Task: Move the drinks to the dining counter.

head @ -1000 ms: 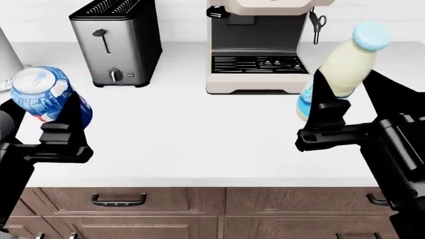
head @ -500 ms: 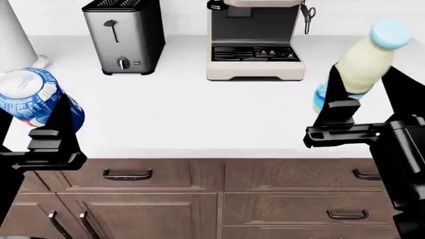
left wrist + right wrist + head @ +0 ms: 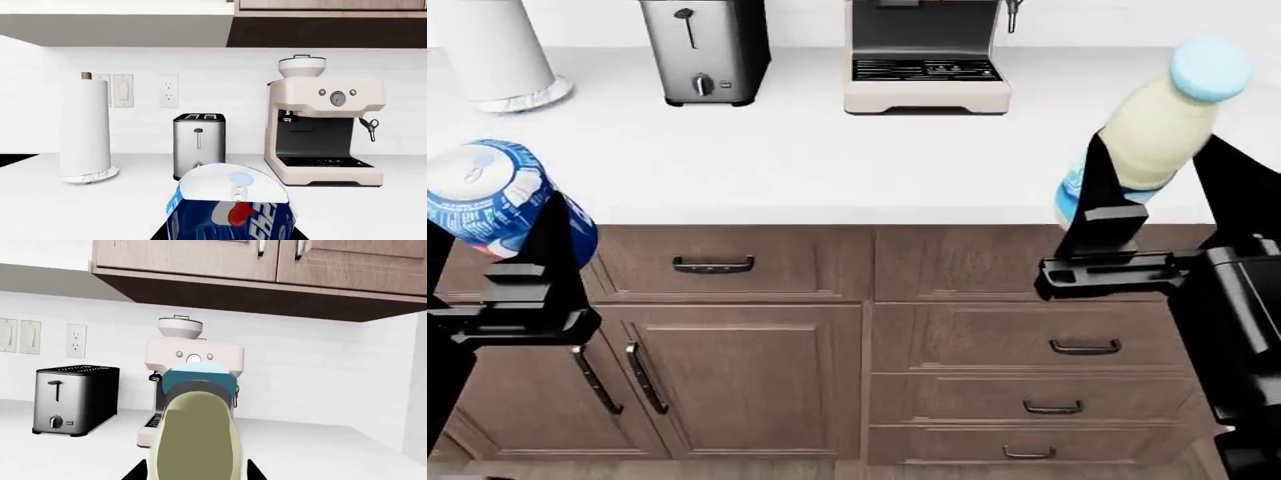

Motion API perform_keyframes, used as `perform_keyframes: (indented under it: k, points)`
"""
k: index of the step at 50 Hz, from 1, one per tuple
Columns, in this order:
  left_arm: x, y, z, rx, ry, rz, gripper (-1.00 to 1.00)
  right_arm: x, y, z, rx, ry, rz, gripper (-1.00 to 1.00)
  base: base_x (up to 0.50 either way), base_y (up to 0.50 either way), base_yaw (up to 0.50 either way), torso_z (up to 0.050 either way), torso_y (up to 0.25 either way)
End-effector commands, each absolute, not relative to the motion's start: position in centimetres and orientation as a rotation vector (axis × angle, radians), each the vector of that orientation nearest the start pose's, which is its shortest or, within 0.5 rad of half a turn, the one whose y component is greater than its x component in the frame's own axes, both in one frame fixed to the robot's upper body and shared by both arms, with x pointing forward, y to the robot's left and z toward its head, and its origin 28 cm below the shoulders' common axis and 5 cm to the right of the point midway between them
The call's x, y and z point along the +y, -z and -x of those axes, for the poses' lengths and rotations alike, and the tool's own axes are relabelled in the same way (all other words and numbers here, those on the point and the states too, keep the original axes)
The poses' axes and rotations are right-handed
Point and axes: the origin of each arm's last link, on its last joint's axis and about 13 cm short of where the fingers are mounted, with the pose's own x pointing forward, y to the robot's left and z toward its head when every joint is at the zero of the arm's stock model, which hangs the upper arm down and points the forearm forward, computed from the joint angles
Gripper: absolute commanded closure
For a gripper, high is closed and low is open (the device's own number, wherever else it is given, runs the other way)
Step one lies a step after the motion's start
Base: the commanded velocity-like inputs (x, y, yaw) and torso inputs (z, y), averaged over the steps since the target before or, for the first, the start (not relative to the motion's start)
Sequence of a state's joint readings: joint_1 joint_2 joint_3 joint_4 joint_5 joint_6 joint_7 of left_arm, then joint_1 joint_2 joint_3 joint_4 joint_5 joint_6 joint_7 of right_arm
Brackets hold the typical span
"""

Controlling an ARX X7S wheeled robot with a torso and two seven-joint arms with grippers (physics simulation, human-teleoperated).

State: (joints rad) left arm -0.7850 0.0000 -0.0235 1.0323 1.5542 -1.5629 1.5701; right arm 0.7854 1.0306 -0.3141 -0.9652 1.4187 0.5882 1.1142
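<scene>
My left gripper is shut on the blue soda can, held tilted with its silver top toward the camera, in front of the cabinet fronts. In the left wrist view the can fills the space between the left gripper's dark fingers. The cream bottle with its light-blue cap leans in my right gripper, which is shut on its lower part near the blue label. The right wrist view shows the bottle end-on in the right gripper. The dining counter is out of view.
Ahead is a white counter carrying a toaster, a cream coffee machine and a paper towel roll. Dark brown cabinet doors and drawers with slim handles stand below its front edge.
The view has pulled back from the counter: the toaster and coffee machine have slid up and away, and the cabinet fronts now fill the lower half. Both grippers still hold their drinks.
</scene>
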Motion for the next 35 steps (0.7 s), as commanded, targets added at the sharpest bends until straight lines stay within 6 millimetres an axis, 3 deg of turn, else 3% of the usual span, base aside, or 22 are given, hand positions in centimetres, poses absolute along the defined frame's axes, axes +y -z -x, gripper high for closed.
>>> perform_keyframes:
  k: [1,7,35]
  points:
    - [27.33,-23.94,-14.76,-0.249,-0.001,0.012,1.0,-12.74,-26.74,-16.16,-0.339,0.006,0.095,1.0,-0.41,0.0,0.0,0.0,0.0]
    - [27.31,-23.98,-14.78,-0.251,0.002,0.011,1.0,-12.76,-26.88,-16.11,-0.364,0.033,0.123,1.0,0.0,0.0,0.03,0.0,0.0]
    - [27.21,-23.91,-14.75,-0.242,0.001,0.004,1.0,-12.81,-26.61,-16.05,-0.351,0.03,0.144,1.0,0.1,0.01,0.5,0.0,0.0]
